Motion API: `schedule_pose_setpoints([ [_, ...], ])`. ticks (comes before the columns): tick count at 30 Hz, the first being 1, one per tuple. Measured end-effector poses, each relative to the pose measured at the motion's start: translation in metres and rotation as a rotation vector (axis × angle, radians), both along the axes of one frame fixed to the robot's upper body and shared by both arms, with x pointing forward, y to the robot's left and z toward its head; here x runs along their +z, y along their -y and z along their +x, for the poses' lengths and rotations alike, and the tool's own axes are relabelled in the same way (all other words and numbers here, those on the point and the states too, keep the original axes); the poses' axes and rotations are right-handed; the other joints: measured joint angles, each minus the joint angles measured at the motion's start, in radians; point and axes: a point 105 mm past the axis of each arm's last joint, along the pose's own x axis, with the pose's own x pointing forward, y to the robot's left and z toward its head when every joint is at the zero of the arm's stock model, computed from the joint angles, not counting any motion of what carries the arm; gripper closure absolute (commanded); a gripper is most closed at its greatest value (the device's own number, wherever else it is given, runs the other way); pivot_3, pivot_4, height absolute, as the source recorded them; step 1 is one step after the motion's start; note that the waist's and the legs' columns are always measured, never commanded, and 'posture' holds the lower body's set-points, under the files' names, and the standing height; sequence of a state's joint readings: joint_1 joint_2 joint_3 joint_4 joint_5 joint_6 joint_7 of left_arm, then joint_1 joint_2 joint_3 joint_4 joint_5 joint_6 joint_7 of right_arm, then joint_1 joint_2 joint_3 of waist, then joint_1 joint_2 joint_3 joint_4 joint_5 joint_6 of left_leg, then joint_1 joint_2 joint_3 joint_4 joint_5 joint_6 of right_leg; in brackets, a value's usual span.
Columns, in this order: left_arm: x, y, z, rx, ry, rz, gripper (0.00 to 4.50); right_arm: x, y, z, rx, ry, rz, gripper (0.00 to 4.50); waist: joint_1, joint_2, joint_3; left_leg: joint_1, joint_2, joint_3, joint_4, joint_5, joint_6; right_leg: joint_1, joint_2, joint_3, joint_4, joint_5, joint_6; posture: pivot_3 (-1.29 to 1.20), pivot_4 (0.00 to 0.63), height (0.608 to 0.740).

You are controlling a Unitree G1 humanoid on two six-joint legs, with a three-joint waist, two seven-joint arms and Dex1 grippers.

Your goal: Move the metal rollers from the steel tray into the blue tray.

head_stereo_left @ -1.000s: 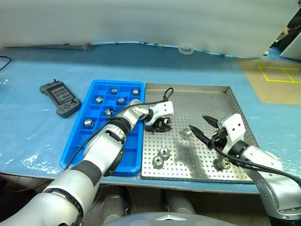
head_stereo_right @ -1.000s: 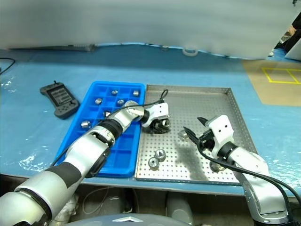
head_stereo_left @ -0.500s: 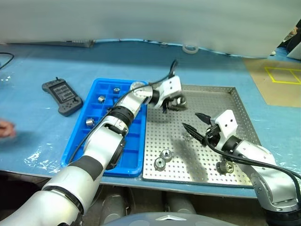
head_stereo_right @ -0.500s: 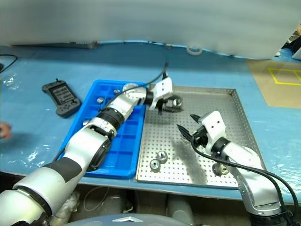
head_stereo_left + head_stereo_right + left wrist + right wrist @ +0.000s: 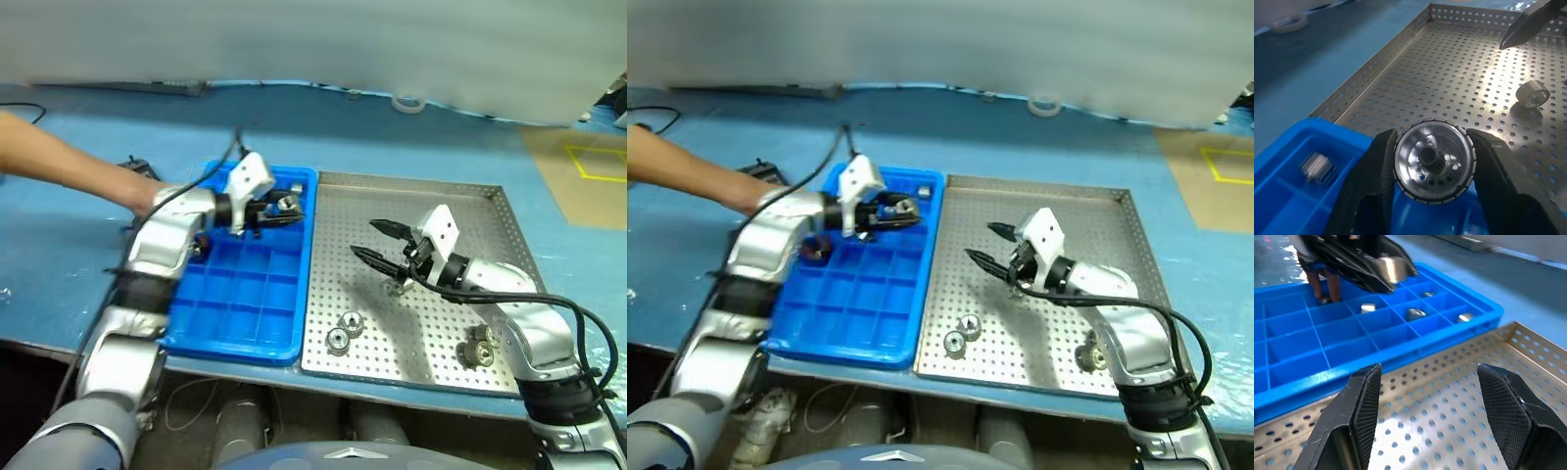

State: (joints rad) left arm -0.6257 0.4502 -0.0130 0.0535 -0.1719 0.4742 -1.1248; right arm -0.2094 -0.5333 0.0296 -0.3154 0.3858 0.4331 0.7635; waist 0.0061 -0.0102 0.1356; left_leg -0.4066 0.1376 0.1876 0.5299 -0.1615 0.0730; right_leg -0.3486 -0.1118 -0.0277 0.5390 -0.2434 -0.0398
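My left gripper (image 5: 281,208) is shut on a metal roller (image 5: 1434,161), a shiny ring with a central hole, and holds it above the far end of the blue tray (image 5: 235,343). Some compartments at that end hold rollers (image 5: 1415,313). My right gripper (image 5: 377,241) hangs open with nothing between its fingers, over the middle of the steel tray (image 5: 470,211). One roller (image 5: 396,285) lies on the steel tray just beneath it. A pair of rollers (image 5: 344,330) sits near the steel tray's front edge, and another roller (image 5: 477,351) lies at the front right.
A person's arm (image 5: 59,162) reaches in from the left past the dark handheld controller (image 5: 135,168) into the blue tray. A ring of tape (image 5: 409,101) lies at the back of the blue table cover.
My left gripper has carried the roller leftward and up, from the steel tray to above the blue tray. The right gripper has edged left. A person's arm has come in from the left.
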Motion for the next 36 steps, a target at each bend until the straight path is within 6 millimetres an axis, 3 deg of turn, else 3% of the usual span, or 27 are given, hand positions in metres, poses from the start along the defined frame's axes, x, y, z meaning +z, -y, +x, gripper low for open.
schedule_pose_setpoints([
  [4,0.002,-0.032,-0.020,0.082,-0.016,-0.028,2.42,0.012,-0.014,0.005,0.116,-0.004,0.058,1.26,0.039,0.001,0.000,0.001,0.000,0.000,-0.001,0.000,-0.002,0.001,0.000,0.000,0.000,0.000,0.000,0.02,0.150,0.740],
  [7,-0.010,-0.051,-0.030,0.147,-0.057,0.000,2.42,0.006,-0.016,0.010,0.156,-0.034,0.055,1.26,0.062,0.000,0.000,0.002,0.000,0.000,-0.001,0.000,-0.003,0.001,0.000,0.000,0.000,0.000,0.000,0.09,0.150,0.740],
  [17,-0.023,-0.085,-0.047,0.292,-0.112,0.015,2.42,-0.008,-0.035,0.010,0.251,-0.071,0.031,1.26,0.093,-0.002,0.000,0.005,0.001,-0.001,-0.005,0.005,-0.011,-0.002,0.002,0.002,0.006,0.000,0.001,0.15,0.150,0.740],
  [24,-0.043,-0.116,-0.075,0.371,-0.193,0.033,2.42,-0.011,-0.037,0.009,0.259,-0.076,0.020,1.26,0.093,-0.004,-0.001,0.006,0.001,-0.001,-0.007,0.005,-0.012,-0.003,0.003,0.002,0.006,0.000,0.001,0.16,0.150,0.740],
  [36,-0.057,-0.134,-0.075,0.472,-0.187,0.064,2.42,-0.016,-0.036,0.004,0.254,-0.094,0.016,1.26,0.118,-0.010,0.000,0.016,0.001,-0.001,-0.017,0.009,-0.019,-0.004,0.004,0.005,0.007,-0.002,0.005,0.15,0.150,0.740],
])
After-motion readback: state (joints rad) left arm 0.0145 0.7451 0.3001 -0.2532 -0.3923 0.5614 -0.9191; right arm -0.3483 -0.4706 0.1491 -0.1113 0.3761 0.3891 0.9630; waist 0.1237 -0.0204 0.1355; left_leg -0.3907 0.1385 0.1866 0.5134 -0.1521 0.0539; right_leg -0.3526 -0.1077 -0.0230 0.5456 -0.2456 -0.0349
